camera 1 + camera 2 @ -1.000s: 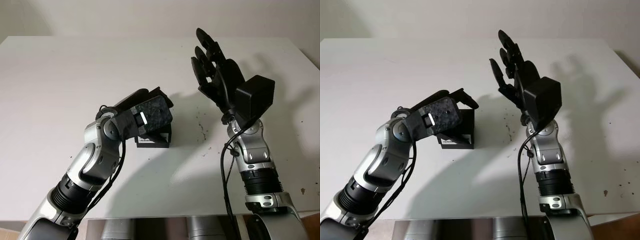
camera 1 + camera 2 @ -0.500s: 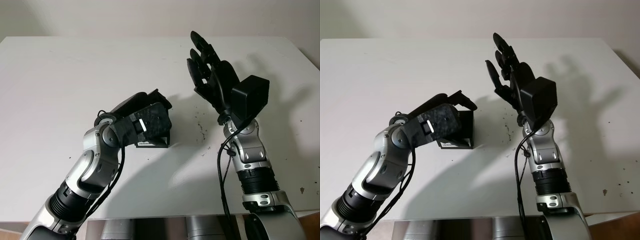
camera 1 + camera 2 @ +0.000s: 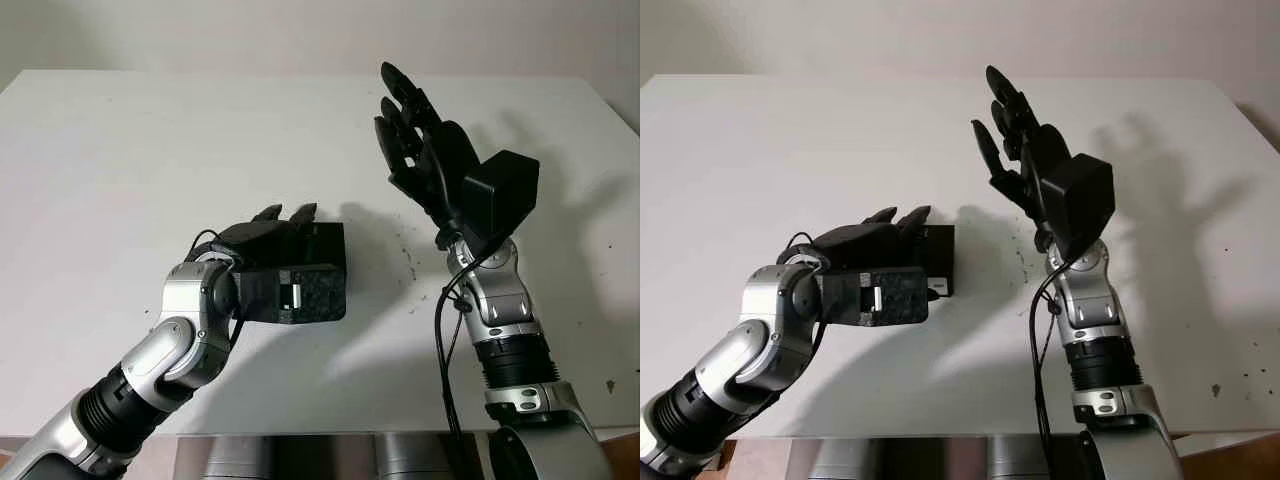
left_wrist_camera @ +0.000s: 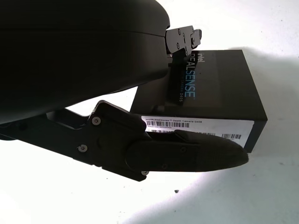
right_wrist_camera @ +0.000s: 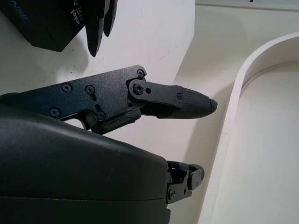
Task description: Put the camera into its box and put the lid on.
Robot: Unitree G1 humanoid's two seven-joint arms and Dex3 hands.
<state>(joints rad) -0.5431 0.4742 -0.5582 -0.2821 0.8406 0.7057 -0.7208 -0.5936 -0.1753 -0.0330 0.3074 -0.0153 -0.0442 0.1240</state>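
The black camera box [image 3: 330,245] stands closed on the white table [image 3: 120,150], with its lid on and a white label on one side [image 4: 196,123]. My left hand [image 3: 285,215] is lowered over the box. Its fingers [image 4: 184,39] reach across the lid and the thumb [image 4: 187,156] runs along the labelled side, uncurled. My right hand [image 3: 405,110] is open and raised in the air to the right of the box, well apart from it. The camera itself is hidden.
Small dark specks [image 3: 406,262] dot the table between the box and my right arm. Bare table surface stretches to the left and behind the box. The table's far edge [image 5: 187,56] runs just beyond my right hand.
My left hand has swung down from a tilted pose above the box and now lies over its lid. The right hand has stayed raised, having shifted slightly left earlier.
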